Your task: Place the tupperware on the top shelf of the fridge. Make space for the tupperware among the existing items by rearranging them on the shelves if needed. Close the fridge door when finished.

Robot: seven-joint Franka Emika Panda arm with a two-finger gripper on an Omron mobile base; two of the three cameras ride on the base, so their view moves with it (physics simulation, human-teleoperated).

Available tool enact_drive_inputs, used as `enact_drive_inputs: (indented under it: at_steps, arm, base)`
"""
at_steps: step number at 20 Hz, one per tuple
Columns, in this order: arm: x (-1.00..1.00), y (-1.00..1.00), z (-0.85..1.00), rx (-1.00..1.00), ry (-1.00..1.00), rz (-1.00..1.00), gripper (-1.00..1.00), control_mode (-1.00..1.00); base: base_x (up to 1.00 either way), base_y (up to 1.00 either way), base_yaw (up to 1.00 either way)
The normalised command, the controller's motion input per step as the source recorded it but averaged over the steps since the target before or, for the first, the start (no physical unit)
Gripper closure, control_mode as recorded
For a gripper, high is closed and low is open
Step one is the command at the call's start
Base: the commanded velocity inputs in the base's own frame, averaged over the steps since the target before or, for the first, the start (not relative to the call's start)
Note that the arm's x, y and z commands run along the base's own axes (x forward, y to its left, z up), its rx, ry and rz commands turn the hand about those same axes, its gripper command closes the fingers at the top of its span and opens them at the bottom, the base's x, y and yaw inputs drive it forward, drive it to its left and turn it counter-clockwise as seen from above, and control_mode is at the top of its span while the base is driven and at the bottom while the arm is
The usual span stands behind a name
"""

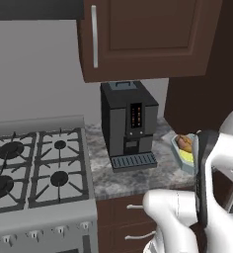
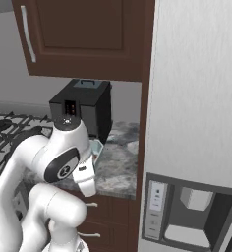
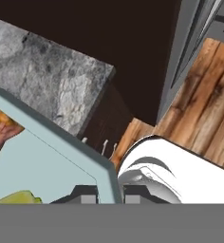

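The gripper (image 3: 110, 193) was pinching the thin wall of the tupperware (image 3: 47, 161), one finger just inside the box and one just outside, pressed tight on the rim. The box seemed to hang off the gripper, lifted a little above the counter (image 3: 52, 90), with orange-brown and yellow food right next to the inside finger. That was a small grip on one edge only, so the box could tip or twist if the arm swung fast, and the food could slide to one side or spill. Just past the box was the grey stone counter edge, and below it the brown drawers (image 3: 102, 128) and the wooden floor (image 3: 204, 104). If the box slipped, it would likely fall on that floor. A little farther from the gripper stood the black coffee machine (image 1: 129, 123), close enough that a wide swing could bump the box into it. Farther off still, to the side, was the fridge (image 2: 196, 113), and what showed of its front looked closed. That was trouble too, because the one gripper was busy, so the door could not be pulled open without putting the box down first.
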Motion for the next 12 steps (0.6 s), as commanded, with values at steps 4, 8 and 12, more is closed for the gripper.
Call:
enact_drive_inputs:
  at_steps: [4,8,12]
  arm:
    - [-0.04,0.36,0.04,-0.03,0.00,0.11,1.00,-1.00]
    - [0.00,0.11,0.00,0.00,0.00,0.03,1.00,-1.00]
    - [0.00,0.00,0.00,0.00,0.00,0.00,1.00,1.00]
  base:
    - [0.00,0.00,0.00]
    - [0.00,0.00,0.00]
    - [-0.24,0.00,0.00]
